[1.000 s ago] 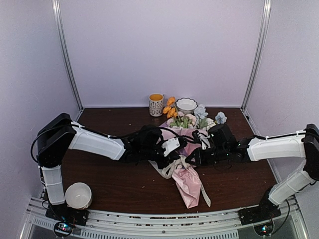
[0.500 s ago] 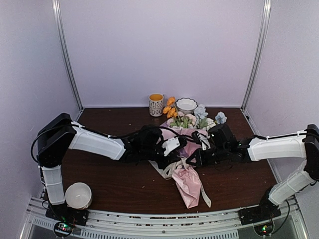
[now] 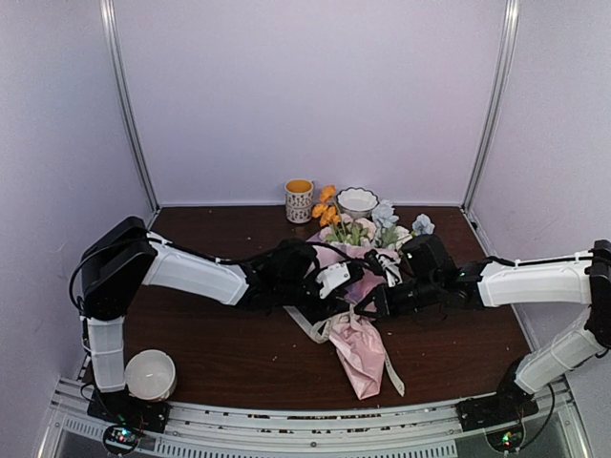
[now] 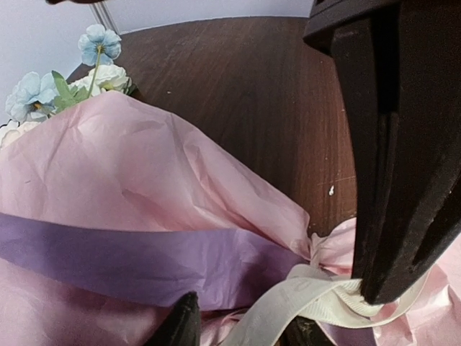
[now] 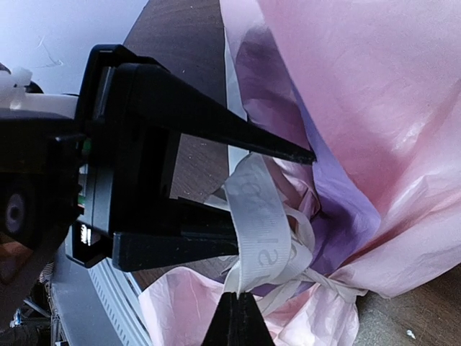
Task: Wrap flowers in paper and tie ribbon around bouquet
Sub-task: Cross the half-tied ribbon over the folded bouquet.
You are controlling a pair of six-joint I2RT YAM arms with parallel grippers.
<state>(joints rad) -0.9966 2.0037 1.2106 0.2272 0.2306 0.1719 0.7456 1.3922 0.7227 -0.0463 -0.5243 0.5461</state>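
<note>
At the table's point(image 3: 220, 353) near left corner, a white bowl point(image 3: 150, 374) stood beside the left arm's base, showing only its pale inside. The bouquet point(image 3: 361, 351) lay mid-table, its narrow end pointing at the near edge and stopping short of the metal rail point(image 3: 286, 420). Dark tabletop showed on both sides of that tip.

At the bouquet's pinched waist, the ribbon point(image 5: 256, 223) looped up off the crumpled paper point(image 4: 108, 166), pink outside with a lilac band folded across it. One tail trailed beside the narrow end toward the edge. The right gripper point(image 5: 236, 310), reaching in from the right, was closed with its tips pinched on the raised loop. The left gripper point(image 5: 275, 202), reaching in from the left, had its jaws parted around the same loop. The wrist view showed the ribbon brushing one fingertip but not clamped. The two arms together spanned the middle of the table from side to side.

Beyond them the flowers point(image 3: 358, 231) fanned out of the paper's wide mouth, white, pale blue and green, toward the back. At the far edge, close to the back wall point(image 3: 305, 95), a mug point(image 3: 299, 201) with a yellow rim and a scalloped bowl point(image 3: 357, 200) stood apart, with orange blooms point(image 3: 326, 204) between them. What either held could not be made out.
</note>
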